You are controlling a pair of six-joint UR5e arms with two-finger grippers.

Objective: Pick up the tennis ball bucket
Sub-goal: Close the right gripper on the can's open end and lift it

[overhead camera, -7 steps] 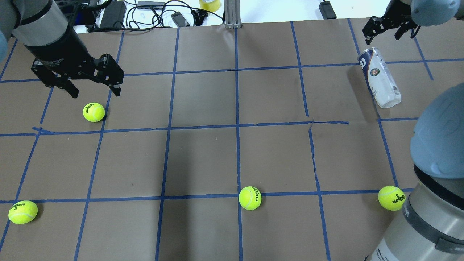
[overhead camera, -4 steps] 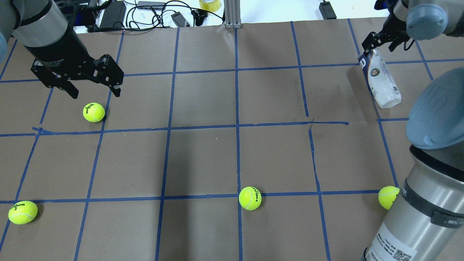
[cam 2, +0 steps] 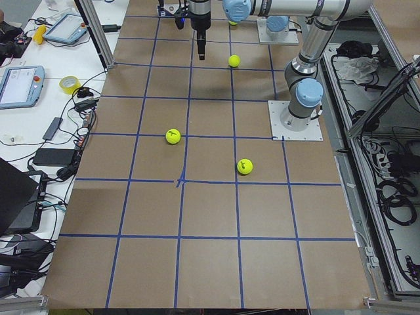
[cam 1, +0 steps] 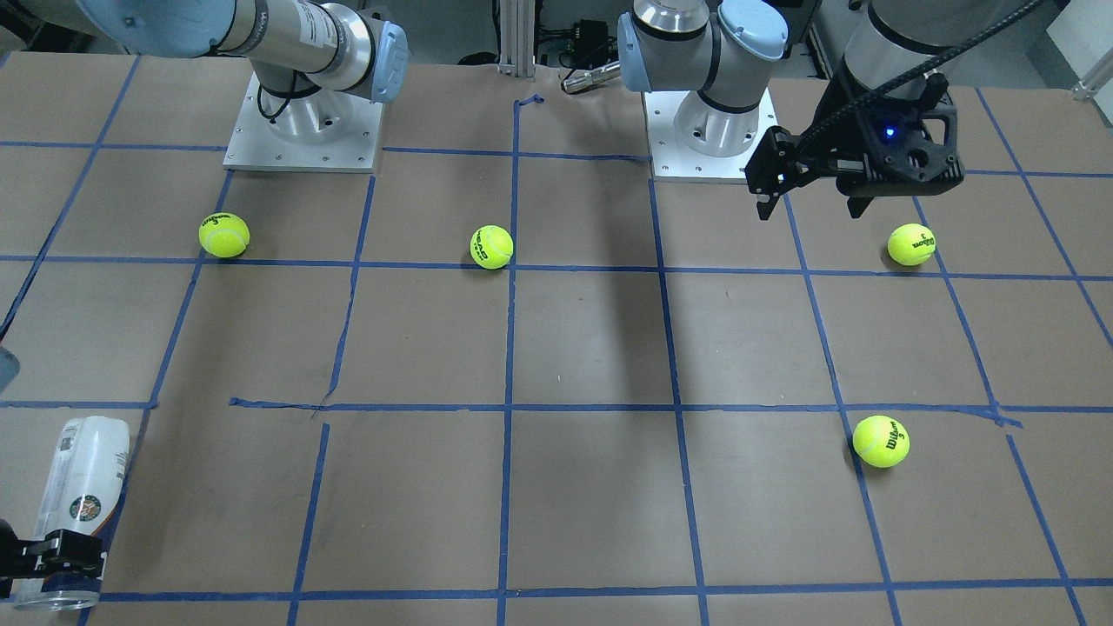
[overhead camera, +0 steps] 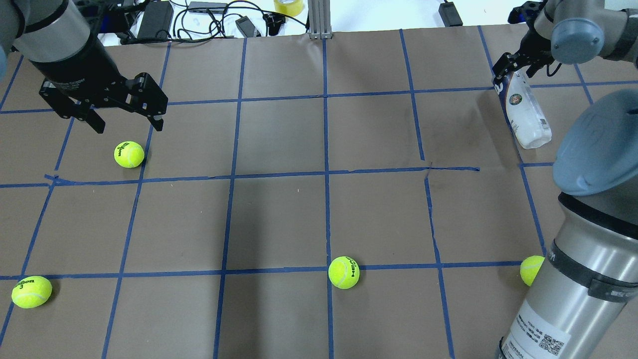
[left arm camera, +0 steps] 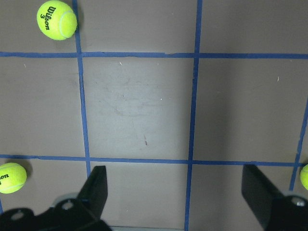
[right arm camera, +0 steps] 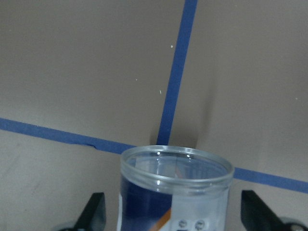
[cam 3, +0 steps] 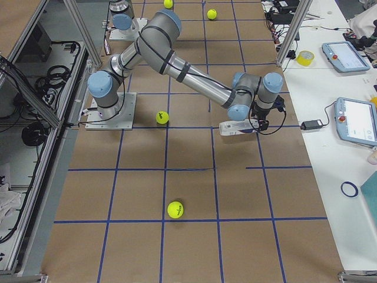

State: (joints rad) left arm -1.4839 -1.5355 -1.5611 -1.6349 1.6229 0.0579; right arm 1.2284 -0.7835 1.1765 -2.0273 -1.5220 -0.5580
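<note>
The tennis ball bucket [overhead camera: 523,117] is lying at the surface's [overhead camera: 279,139] far right, its contents unclear. The right gripper's [overhead camera: 516,75] fingers [right arm camera: 95,214] are straddling its rim, released; the left gripper's [overhead camera: 129,127] fingers are hanging released too.

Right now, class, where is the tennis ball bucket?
In the overhead view the tennis ball bucket lies at the table's far right, its open end between the right gripper's jaws.

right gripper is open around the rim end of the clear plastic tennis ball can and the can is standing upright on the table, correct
Not upright: the clear plastic tennis ball can lies on its side, as the overhead exterior view shows. The right gripper is open, a finger either side of its rim end.
</note>
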